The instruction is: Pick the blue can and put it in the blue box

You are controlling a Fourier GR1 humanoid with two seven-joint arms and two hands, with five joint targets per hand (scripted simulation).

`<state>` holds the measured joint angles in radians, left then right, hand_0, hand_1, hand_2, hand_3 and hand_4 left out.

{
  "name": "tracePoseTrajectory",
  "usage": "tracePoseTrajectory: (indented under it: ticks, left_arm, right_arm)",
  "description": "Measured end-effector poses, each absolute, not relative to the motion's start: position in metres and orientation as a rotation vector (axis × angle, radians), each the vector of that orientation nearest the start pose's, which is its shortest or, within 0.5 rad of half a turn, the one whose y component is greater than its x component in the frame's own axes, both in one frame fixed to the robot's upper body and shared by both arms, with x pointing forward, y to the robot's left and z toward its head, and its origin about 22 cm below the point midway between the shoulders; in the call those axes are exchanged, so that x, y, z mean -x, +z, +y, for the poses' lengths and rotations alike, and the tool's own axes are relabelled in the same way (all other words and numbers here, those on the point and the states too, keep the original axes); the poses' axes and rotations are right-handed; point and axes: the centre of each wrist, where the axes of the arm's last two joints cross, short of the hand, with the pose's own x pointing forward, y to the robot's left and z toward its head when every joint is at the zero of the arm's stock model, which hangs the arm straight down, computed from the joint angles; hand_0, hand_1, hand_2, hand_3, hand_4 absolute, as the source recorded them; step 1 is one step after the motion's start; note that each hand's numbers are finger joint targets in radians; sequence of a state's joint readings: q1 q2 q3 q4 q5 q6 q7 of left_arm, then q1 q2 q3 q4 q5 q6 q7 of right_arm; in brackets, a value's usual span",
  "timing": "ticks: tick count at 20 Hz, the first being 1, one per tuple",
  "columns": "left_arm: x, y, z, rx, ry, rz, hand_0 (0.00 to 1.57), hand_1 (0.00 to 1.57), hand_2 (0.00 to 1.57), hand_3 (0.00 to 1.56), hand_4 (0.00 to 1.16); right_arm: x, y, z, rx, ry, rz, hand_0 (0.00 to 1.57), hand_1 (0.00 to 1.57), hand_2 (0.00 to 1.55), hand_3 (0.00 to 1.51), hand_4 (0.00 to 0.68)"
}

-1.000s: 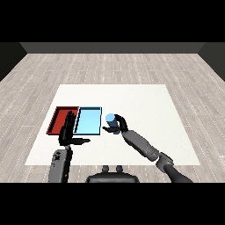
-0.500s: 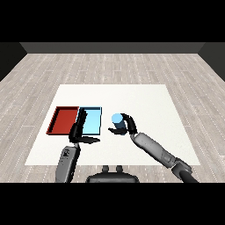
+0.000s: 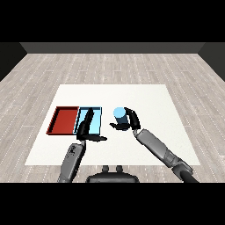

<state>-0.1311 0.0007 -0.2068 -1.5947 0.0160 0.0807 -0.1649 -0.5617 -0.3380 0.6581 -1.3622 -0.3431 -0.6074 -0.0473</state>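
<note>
White covered the table (image 3: 145, 99), and 2 trays lay side by side on its left part. One was the red tray (image 3: 63, 120) and next to it, on its right, was the blue tray (image 3: 97, 121). They touched along one edge. Blue was also the colour of the can (image 3: 119, 116), which stood upright just to the right of the blue tray, not inside it. The right hand (image 3: 128, 121) was wrapped around the can, with its dark fingers curled over the right side and the thumb reaching under the near side. I could not tell if the can sat on the table or was lifted a little. The grey right arm (image 3: 158, 148) came in from the lower right corner. The left hand (image 3: 87, 127) was over the blue tray with its fingers straight and pointing away from the robot, and its thumb stuck out to the right. It held nothing. The grey left arm (image 3: 72, 160) came up from the lower left. Grey wooden floor (image 3: 114, 66) lay all around the table.
</note>
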Motion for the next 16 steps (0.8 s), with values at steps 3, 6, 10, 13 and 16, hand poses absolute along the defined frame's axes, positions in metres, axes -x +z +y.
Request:
tracePoseTrajectory:
  ticks: [3,6,10,13,16]
  left_arm:
    - [-0.259,0.03,0.149,0.182,-0.143,-1.86,0.0,0.0,0.0,0.0,0.0]
    - [-0.261,0.034,0.139,0.203,-0.15,-1.849,0.0,0.0,0.0,0.0,0.0]
    - [-0.266,0.038,0.133,0.222,-0.157,-1.836,0.0,0.0,0.0,0.0,0.0]
    - [-0.268,0.035,0.127,0.241,-0.154,-1.827,0.0,0.0,0.0,0.0,0.0]
    - [-0.268,0.035,0.122,0.253,-0.156,-1.819,0.0,0.0,0.0,0.0,0.0]
  right_arm:
    - [-0.314,0.069,-0.12,0.039,0.286,-1.801,1.5,1.5,1.46,1.39,0.611]
    - [-0.316,0.077,-0.118,0.039,0.29,-1.82,1.5,1.5,1.46,1.39,0.585]
    - [-0.316,0.087,-0.116,0.038,0.294,-1.843,1.46,1.46,1.44,1.38,0.583]
    - [-0.312,0.094,-0.12,0.039,0.297,-1.858,1.46,1.46,1.44,1.38,0.587]
    - [-0.316,0.094,-0.121,0.038,0.291,-1.872,1.46,1.46,1.44,1.38,0.595]
